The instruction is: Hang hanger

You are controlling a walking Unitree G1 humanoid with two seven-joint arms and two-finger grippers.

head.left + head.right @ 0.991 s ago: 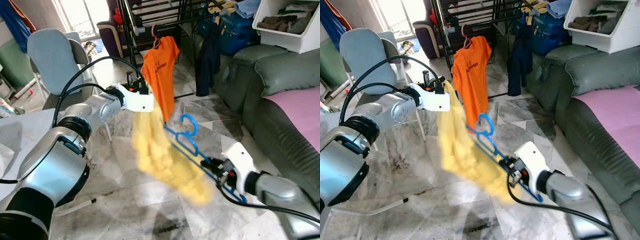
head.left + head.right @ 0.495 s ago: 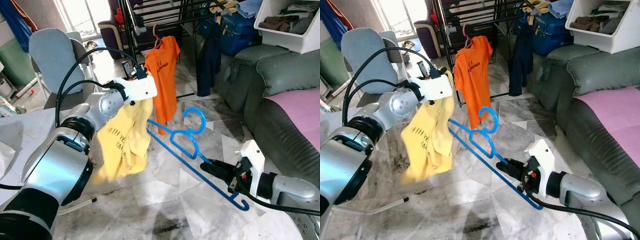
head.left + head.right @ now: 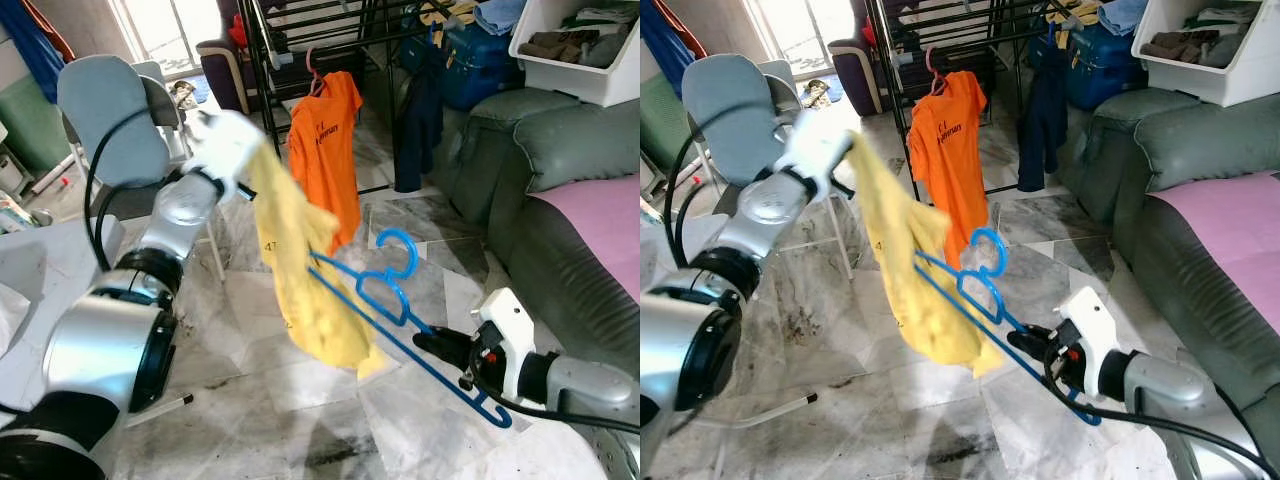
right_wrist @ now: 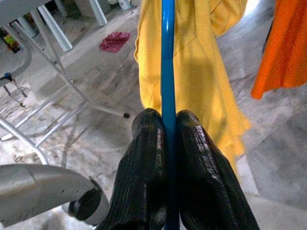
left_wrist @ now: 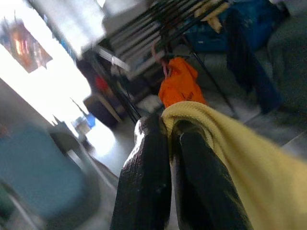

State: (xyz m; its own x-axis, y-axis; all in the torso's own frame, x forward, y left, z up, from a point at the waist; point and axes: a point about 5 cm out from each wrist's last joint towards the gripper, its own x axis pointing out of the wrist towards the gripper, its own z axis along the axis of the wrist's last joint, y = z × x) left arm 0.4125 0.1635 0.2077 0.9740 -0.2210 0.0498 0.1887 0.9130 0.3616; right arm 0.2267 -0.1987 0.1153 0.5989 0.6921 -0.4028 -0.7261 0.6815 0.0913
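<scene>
Left end effector point(image 5: 168, 139) pinches yellow shirt point(image 3: 300, 280) up at 11 o'clock | right end effector point(image 4: 165, 129) pinches blue hanger point(image 3: 400, 310) to slide it inside

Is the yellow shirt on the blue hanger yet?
No: one arm of the blue hanger is in front of the yellow shirt, whose top the left gripper holds.

Two silver metal arms showing, round black joint rings at the elbows, black cables looping along the left arm and trailing off the right. White plastic wrist housings. Left gripper point(image 5: 170, 139) and right gripper point(image 4: 164, 125) each showing two long glossy black fingers.
</scene>
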